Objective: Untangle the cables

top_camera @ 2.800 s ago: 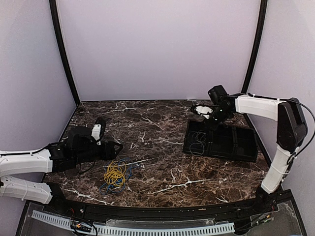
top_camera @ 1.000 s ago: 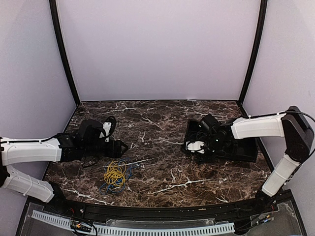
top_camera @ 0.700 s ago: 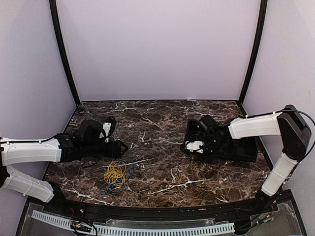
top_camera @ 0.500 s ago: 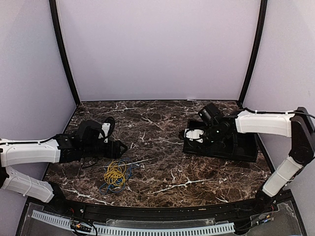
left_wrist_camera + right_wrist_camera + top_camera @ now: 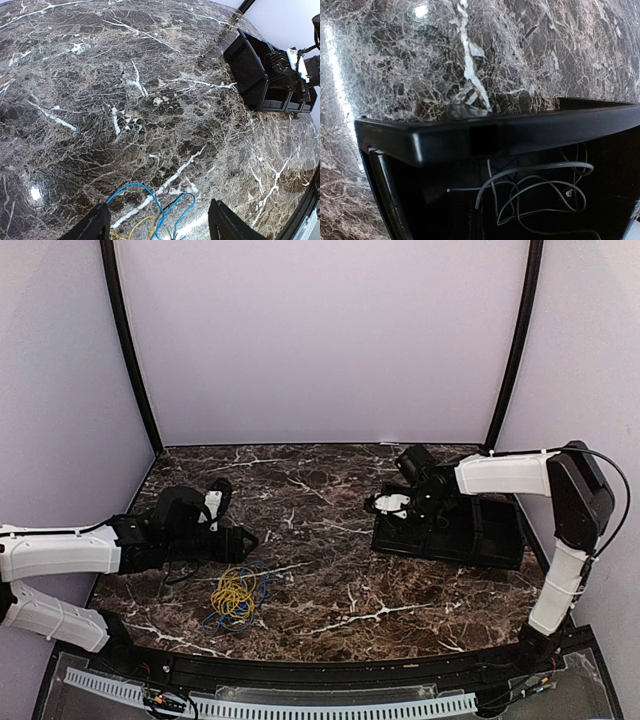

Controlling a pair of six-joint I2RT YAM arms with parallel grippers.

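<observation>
A yellow and blue bundle of cables (image 5: pixel 235 595) lies on the marble near the front left. My left gripper (image 5: pixel 245 538) hovers just behind it, open. In the left wrist view its fingers (image 5: pixel 95 227) stand wide apart, with blue loops (image 5: pixel 150 202) and a bit of yellow cable (image 5: pixel 132 229) on the table between them. A pale grey cable (image 5: pixel 535 192) lies coiled inside the black tray (image 5: pixel 470 135). My right gripper (image 5: pixel 395 505) is down in the tray's left part, shut; its fingertips stay out of the right wrist view, and I see nothing in them.
The black tray (image 5: pixel 500 540) sits at the right of the dark marble table (image 5: pixel 320 490). Pale walls with black corner posts close in the back and sides. A slotted white strip (image 5: pixel 270 705) runs along the near edge.
My right gripper dipped into the tray's left part, shut there, and is still down in it. The left arm has barely moved.
</observation>
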